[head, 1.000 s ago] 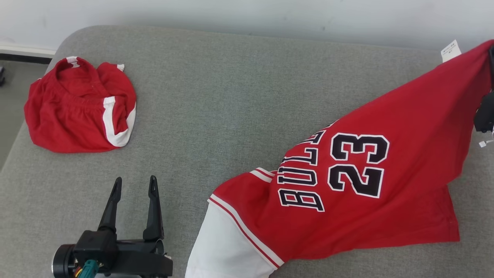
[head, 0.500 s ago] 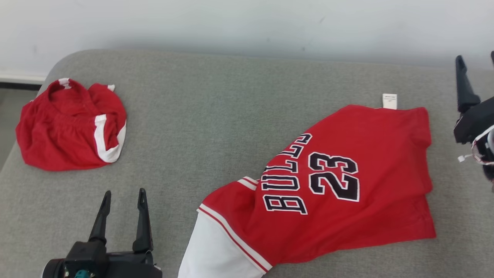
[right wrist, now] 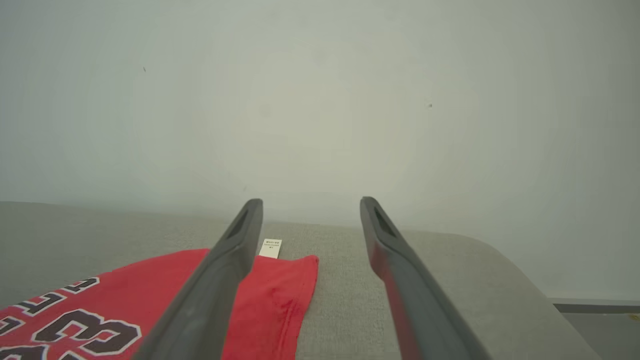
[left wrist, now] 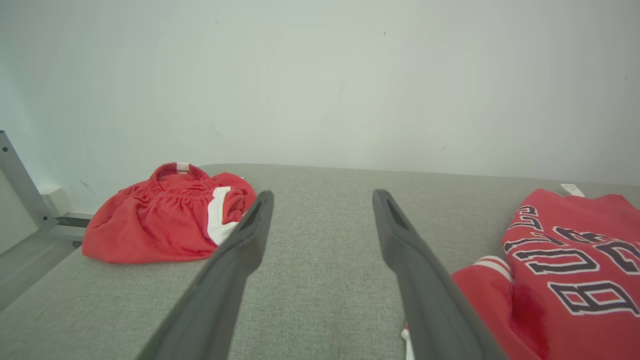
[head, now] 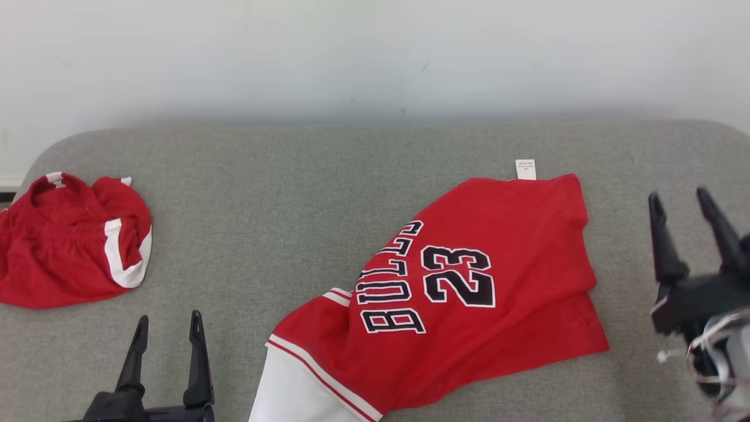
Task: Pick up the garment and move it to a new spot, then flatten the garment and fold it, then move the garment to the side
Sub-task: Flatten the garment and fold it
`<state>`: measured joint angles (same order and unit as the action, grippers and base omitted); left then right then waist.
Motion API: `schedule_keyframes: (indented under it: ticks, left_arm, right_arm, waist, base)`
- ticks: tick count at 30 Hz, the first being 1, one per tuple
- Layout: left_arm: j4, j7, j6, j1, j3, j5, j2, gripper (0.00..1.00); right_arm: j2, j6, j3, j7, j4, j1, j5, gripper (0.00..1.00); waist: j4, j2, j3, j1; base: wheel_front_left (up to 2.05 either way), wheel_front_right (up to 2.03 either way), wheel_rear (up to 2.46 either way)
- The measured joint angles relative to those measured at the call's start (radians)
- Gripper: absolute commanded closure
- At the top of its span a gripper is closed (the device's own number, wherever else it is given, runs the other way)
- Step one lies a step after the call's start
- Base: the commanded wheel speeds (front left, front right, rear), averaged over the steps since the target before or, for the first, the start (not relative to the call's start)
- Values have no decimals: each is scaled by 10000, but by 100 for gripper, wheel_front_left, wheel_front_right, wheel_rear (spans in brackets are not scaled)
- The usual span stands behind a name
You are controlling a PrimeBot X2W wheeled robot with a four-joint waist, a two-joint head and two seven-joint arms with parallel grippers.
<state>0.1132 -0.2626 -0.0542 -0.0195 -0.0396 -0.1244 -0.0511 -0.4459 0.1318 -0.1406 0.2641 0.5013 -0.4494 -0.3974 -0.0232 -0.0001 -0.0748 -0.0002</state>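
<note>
Bare indoor room. Reads as a test or lab space rather than a furnished home, though not certain. Evidence: plain white painted wall [head: 351, 58] with a few small marks. Wide grey woven-fabric padded platform with rounded corners [head: 281, 193] set against it. Slanted grey metal bar [left wrist: 17, 180] at the platform's left end, above smooth grey floor [left wrist: 25, 270]. Red short-sleeved jersey printed BULLS 23 [head: 504, 258] spread on the padding.
</note>
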Motion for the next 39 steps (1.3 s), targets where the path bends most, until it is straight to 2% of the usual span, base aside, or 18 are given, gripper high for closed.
schedule_keyframes:
  ticks: [10,17,20,25,30,39]
  left_arm:
    - [-67,0,6,244,35,12,6,0]
    - [12,0,-81,244,65,8,6,0]
    - [58,0,-134,244,25,8,4,0]
    - [104,0,-159,244,23,8,4,0]
    - [134,0,-165,225,140,-12,6,0]
    - [155,0,-79,123,514,-109,4,0]
  right_arm:
    - [1361,0,1147,-316,-2548,3421,731,0]
    - [2452,0,1858,-543,-3457,5281,1106,0]
    - [2633,0,1916,-548,-3580,5475,1191,0]
    - [2629,0,1894,-761,-3593,5409,1352,0]
    - [2159,0,1726,-1068,-3216,4932,1244,0]
    - [1377,0,1143,-1486,-1499,3789,1051,0]
  waist:
    - [354,0,373,0]
    - [269,0,350,0]
    - [271,0,350,0]
    - [275,0,358,1]
    - [178,1,337,2]
    - [-190,0,110,2]
  base:
    - [0,0,0]
    - [0,0,0]
    - [0,0,0]
    - [0,0,0]
    - [0,0,0]
    - [0,0,0]
